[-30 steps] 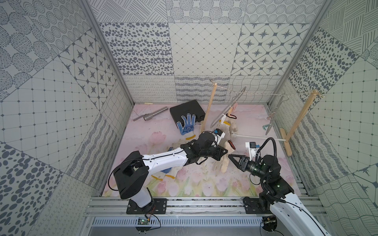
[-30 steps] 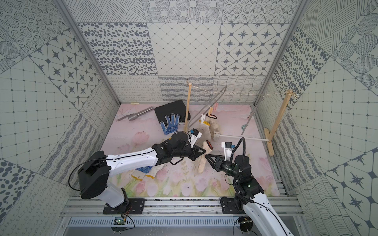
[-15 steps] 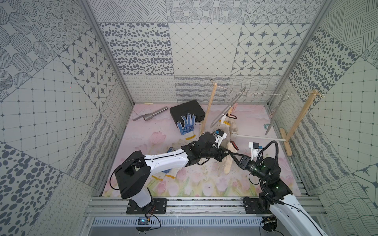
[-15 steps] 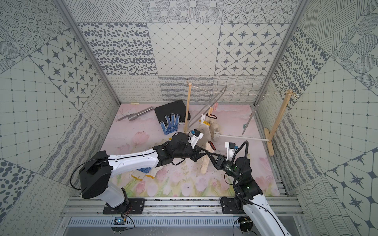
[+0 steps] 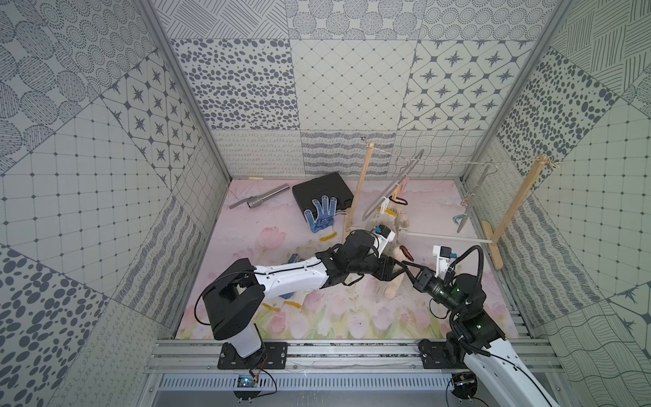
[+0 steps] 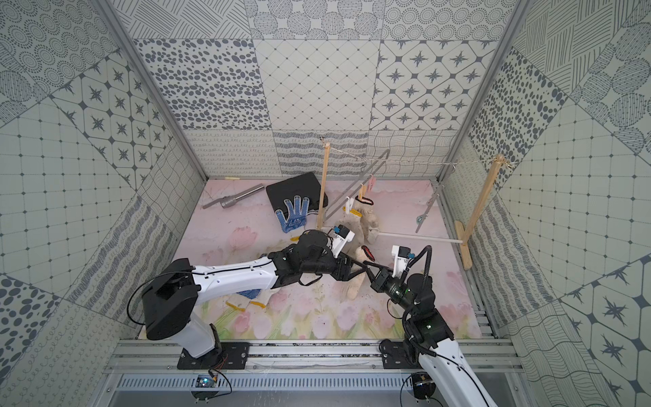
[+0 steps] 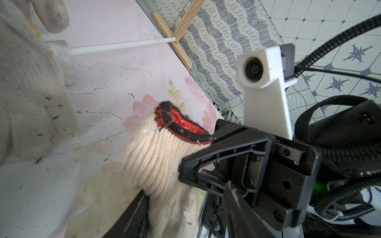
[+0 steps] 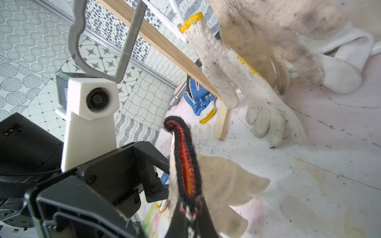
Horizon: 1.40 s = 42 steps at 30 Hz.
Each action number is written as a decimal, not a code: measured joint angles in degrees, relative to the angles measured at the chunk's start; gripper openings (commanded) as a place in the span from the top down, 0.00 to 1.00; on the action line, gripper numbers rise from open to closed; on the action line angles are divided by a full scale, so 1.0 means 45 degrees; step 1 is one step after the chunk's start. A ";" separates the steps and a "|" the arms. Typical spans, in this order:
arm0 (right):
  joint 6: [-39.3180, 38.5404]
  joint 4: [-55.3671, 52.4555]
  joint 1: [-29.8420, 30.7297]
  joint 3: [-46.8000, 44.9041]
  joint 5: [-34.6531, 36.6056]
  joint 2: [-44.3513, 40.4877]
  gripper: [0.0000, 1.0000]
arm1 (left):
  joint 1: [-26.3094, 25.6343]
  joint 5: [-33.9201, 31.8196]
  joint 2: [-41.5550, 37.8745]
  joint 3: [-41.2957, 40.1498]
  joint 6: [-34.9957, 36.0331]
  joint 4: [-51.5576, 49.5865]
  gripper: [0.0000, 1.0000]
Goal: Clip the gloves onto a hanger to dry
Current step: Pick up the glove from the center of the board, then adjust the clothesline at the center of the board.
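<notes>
Plainly, the red-cuffed glove (image 5: 390,289) hangs over the floral mat (image 5: 267,225), just toward four o'clock of its middle in both top views, its cuff (image 8: 185,156) lifted and the finger end drooping toward the mat; the right gripper (image 8: 189,210) is clenched on that bound cuff edge; the left gripper (image 8: 165,179) stands released, jaws apart either side of the ribbing. The glove looks light, limp and stretchy, with no stiffness to rely on, so the thick cuff rim is the place to grip and to peg; the hanger (image 8: 130,41) hangs at twelve o'clock from it, cream gloves (image 8: 233,61) already clipped there.
</notes>
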 measured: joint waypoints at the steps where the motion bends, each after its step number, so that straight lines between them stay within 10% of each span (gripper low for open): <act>1: -0.0141 -0.0272 0.0000 0.0121 0.0117 0.0000 1.00 | 0.0000 -0.0010 -0.0063 0.0005 0.0044 -0.0053 0.31; 16: -0.2351 -0.3871 -0.0126 0.2288 0.2351 0.0000 1.00 | 0.0811 -0.1817 -0.1078 0.2259 0.1685 -0.2419 0.20; 42: -0.2846 -0.4036 -0.1020 0.2968 0.2181 0.0534 1.00 | 0.1758 -0.3701 0.3891 0.9330 0.3555 -0.4920 0.22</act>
